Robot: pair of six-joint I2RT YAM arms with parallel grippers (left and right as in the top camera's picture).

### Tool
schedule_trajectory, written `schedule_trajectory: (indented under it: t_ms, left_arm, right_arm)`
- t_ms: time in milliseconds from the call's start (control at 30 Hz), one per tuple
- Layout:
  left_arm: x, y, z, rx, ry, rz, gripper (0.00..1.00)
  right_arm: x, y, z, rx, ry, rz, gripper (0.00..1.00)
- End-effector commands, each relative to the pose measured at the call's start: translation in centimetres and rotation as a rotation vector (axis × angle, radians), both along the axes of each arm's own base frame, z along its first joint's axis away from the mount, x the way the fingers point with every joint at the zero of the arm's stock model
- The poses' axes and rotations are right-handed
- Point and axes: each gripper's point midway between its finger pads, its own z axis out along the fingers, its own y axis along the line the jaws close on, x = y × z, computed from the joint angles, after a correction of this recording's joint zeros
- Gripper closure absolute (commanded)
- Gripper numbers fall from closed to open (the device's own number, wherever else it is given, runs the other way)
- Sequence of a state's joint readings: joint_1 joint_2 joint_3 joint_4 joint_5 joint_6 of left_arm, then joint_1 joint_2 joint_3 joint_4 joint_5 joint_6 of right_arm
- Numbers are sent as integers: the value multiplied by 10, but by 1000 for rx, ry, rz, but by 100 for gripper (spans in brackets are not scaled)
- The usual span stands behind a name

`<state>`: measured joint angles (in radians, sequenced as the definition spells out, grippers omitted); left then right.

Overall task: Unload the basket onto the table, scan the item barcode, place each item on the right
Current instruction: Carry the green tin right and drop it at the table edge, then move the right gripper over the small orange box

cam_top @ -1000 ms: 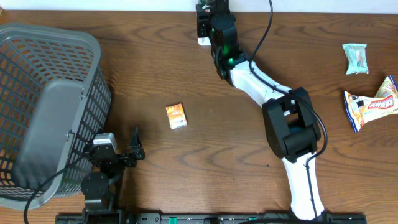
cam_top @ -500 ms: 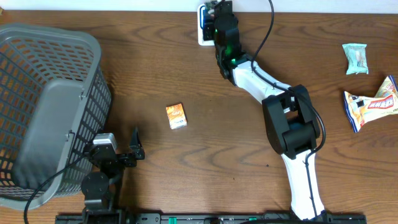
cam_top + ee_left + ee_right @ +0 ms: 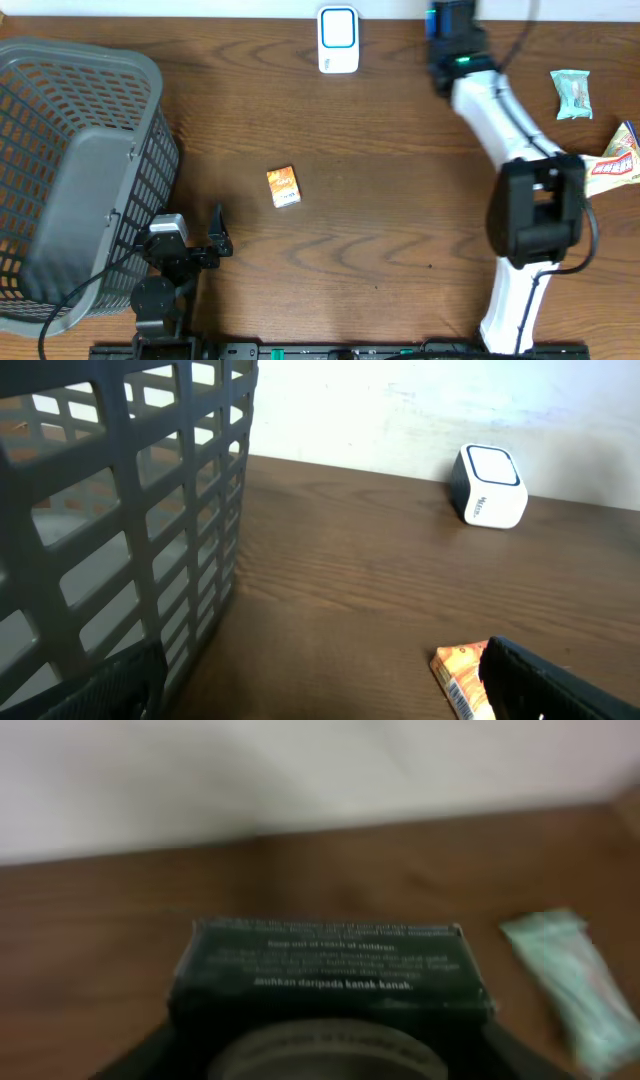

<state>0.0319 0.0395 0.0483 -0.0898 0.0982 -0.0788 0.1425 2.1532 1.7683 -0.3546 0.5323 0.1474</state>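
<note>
**While the right arm had the box up by the wall, the left one just sat open**

Since folks asked for the layout, biggest stuff first. It all sat on a dark wood table (image 3: pixel 380 230). A big grey mesh basket (image 3: pixel 60 95) took up the left end and was standing upright on its base.

Next up, the right arm (image 3: pixel 500 110) stretched from the near edge all the way to the far edge by the white wall. The right pincer (image 3: pixel 452 20) was pinching a dark green box (image 3: pixel 330 965), the item to be scanned. The wrist cam had it front and centre, with the printed face toward the lens. That shot was blurry and I couldn't spot a barcode on it. From overhead the box was mostly hidden under the wrist. It sat over the back edge, to the right of the scanner and well apart from it.

Meanwhile the left pincer (image 3: pixel 190 248) was well above the table at the near edge, right beside the basket. Its jaws were spread wide with nothing between them.

For the smaller bits, an orange and white snack pack (image 3: pixel 610 165) lay at the right edge, partly behind the right arm. A pale green packet (image 3: pixel 572 93) lay a bit further back. The white scanner (image 3: pixel 338 40), with its blue-rimmed face, stood at the far edge near the middle. Smallest of all was a little orange box (image 3: pixel 283 186), flat on the wood and near the left pincer.
</note>
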Motion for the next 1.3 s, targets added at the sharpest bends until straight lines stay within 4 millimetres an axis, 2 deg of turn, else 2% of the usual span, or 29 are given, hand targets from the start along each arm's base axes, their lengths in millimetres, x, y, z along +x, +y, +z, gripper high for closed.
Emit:
schedule_trajectory:
  t_ms: [0, 133, 200, 300, 367, 400, 433, 500, 533, 567, 633, 733, 867, 967, 1033, 1100, 1200, 1267]
  left_arm:
    - [-1, -1, -15, -11, 42, -2, 2]
    - [-1, -1, -15, -10, 42, -2, 2]
    - [-1, -1, -15, -11, 42, -2, 2]
    - [-1, -1, -15, -10, 42, -2, 2]
    - [-1, -1, -15, -11, 42, -2, 2]
    - [-1, -1, -15, -10, 42, -2, 2]
    - [-1, -1, -15, -10, 42, -2, 2]
    - [-1, -1, -15, -10, 42, -2, 2]
    - [-1, -1, -15, -10, 42, -2, 2]
    - [-1, -1, -15, -10, 42, -2, 2]
    - [-1, -1, -15, -10, 42, -2, 2]
    - [-1, -1, -15, -11, 42, -2, 2]
    - [-1, -1, -15, -10, 42, -2, 2]
    - [-1, -1, -15, -10, 42, -2, 2]
    - [-1, -1, -15, -11, 42, -2, 3]
    - [-1, -1, -15, -11, 42, -2, 2]
    - [-1, -1, -15, -11, 42, -2, 2]
    - [-1, -1, -15, -10, 42, -2, 2]
  right_arm:
    - [-13, -67, -28, 3, 96, -105, 64]
    - [-33, -119, -62, 122, 185, -179, 60]
    - [-46, -143, -72, 163, 207, -248, 61]
    - [-60, -178, -76, 184, 211, -333, 61]
    - [-64, -196, -74, 186, 197, -364, 53]
    - [-66, -202, -73, 187, 194, -375, 43]
    - [-68, -206, -72, 188, 190, -384, 38]
    - [-71, -210, -67, 189, 187, -392, 15]
    - [-71, -209, -63, 196, 183, -385, 1]
    - [-69, -204, -57, 210, 172, -369, 1]
    - [-62, -191, -42, 259, 138, -314, 1]
    - [-51, -159, -6, 355, 68, -191, 1]
    - [-55, -93, 41, 559, 28, -1, 1]
    - [-62, -38, 61, 681, 45, 129, 1]
    - [-64, -2, 67, 737, 64, 210, 1]
    - [-73, 46, 66, 821, 126, 301, 1]
    - [-99, 116, 56, 893, 268, 418, 1]
    - [-116, 149, 47, 907, 352, 440, 1]
